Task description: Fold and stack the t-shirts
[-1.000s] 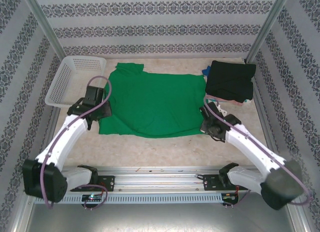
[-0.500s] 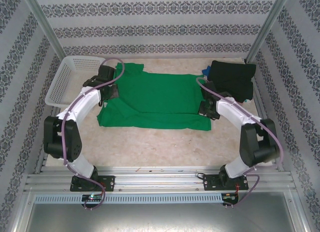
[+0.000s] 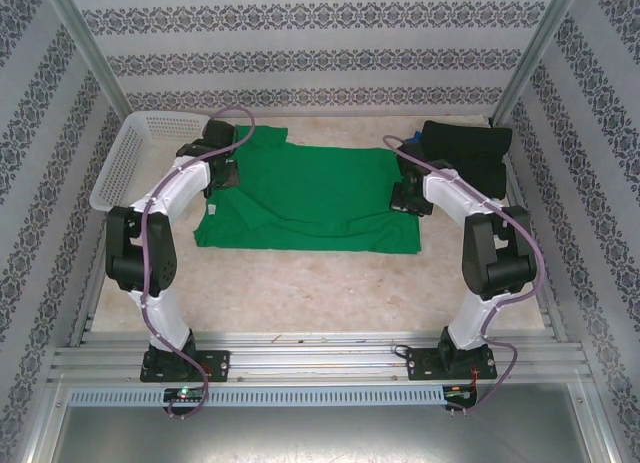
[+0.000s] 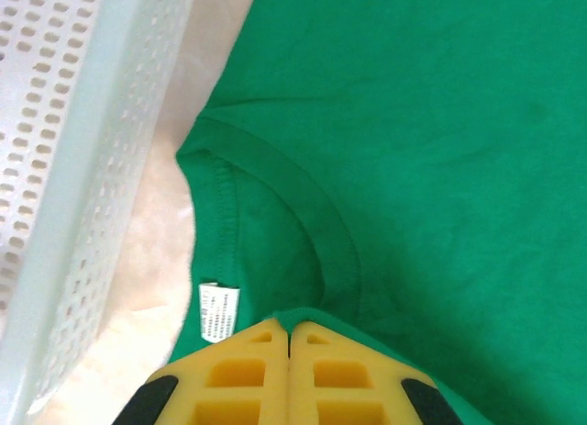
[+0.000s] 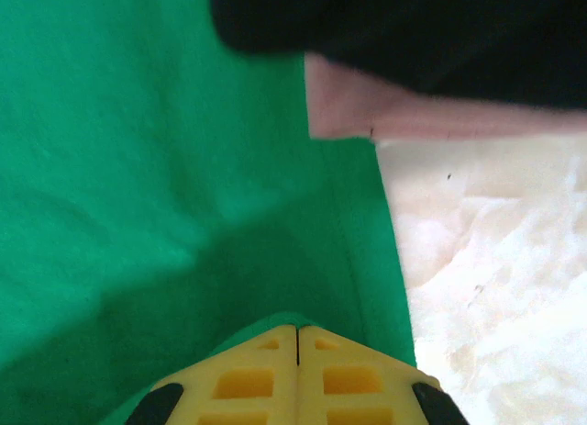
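Left pincer (image 4: 291,329) and right pincer (image 5: 296,329) each clamped on the green t-shirt (image 3: 310,198); they should lay its edge level toward twelve o'clock

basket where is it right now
In the top view the basket sits at the far left corner of the table, just left of the green t-shirt, with a bare strip of table between them.

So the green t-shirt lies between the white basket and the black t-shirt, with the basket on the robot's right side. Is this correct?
Only the side is wrong: the white basket stands on the robot's left side, as the top external view shows. The green t-shirt does lie between it and the black t-shirt.
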`<state>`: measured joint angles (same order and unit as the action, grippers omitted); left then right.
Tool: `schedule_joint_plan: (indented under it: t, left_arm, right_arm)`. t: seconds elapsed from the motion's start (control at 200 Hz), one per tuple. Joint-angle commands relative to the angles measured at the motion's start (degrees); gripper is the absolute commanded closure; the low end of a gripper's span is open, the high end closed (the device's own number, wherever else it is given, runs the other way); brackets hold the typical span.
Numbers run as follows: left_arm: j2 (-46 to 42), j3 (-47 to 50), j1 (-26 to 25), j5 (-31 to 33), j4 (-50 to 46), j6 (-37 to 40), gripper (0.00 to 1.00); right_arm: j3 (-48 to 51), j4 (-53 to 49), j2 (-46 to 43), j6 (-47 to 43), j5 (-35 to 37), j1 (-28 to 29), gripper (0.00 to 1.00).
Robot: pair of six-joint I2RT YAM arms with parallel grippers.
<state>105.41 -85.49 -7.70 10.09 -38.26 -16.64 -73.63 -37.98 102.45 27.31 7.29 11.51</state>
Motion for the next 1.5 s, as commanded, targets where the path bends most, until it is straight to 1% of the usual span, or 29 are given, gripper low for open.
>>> schedule_joint_plan:
  t: [0.0,0.075,0.14,0.245,0.375,0.55,0.644,0.724,0.819,0.919,0.999,1.139,1.264,1.374,1.494]
  left_arm:
    - [-0.7,-1.4,1.6,3.5,-3.8,0.6,1.0]
    - [-2.3,0.1,2.3,3.0,-2.5,0.3,1.0]
    - [-3.2,1.3,2.8,0.5,-0.5,0.3,1.0]
    - [-1.9,0.1,3.0,-1.8,-0.6,0.1,1.0]
    - [0.5,-2.2,3.0,-2.0,-2.0,0.5,1.0]
    - [3.9,-5.0,3.1,-2.0,-4.1,0.8,1.0]
    - [4.6,-5.6,3.0,-2.6,-4.9,1.0,1.0]
    - [3.3,-5.6,3.1,-2.8,-6.7,1.0,1.0]
    - [-2.3,-2.9,3.1,-3.8,-7.8,0.8,1.0]
    - [-11.3,2.6,3.1,-4.8,-7.6,0.0,1.0]
    - [-18.6,7.1,3.1,-5.8,-8.5,-1.2,1.0]
    - [-30.3,13.9,3.0,-5.6,-12.6,-2.7,1.0]
    - [-39.7,20.1,3.0,-5.8,-14.7,-3.6,1.0]
    - [-44.9,24.8,3.0,-6.8,-16.0,-4.5,1.0]
    - [-46.7,28.0,3.0,-7.4,-15.8,-4.9,1.0]
  right_arm:
    - [-1.1,-2.2,-2.3,-1.2,2.0,-0.6,1.0]
    - [1.0,-1.3,-3.3,-1.0,1.4,-0.7,1.0]
    - [2.3,-0.6,-3.2,-1.0,0.8,-0.7,1.0]
    - [3.7,0.5,-2.7,-1.1,-0.9,-0.7,1.0]
    - [4.4,1.0,-2.2,-0.9,0.0,-0.9,1.0]
    - [1.5,-0.1,0.7,-1.4,-0.3,-1.0,1.0]
    - [0.2,-1.0,1.8,-1.6,-0.8,-1.0,1.0]
    - [0.8,-1.8,-0.1,-1.6,-1.8,-0.8,1.0]
    - [4.1,-1.6,-5.5,-1.3,-2.8,-0.1,1.0]
    - [7.9,-2.5,-12.1,-0.7,-4.1,1.2,1.0]
    - [11.5,-3.8,-17.3,0.1,-3.0,2.9,1.0]
    - [20.1,-3.5,-29.6,2.4,-3.7,4.0,1.0]
    - [24.2,-7.4,-38.7,3.8,-3.3,4.7,1.0]
    - [27.4,-8.0,-44.0,4.0,-5.2,4.7,1.0]
    - [29.0,-7.3,-44.5,3.6,-6.5,4.6,1.0]
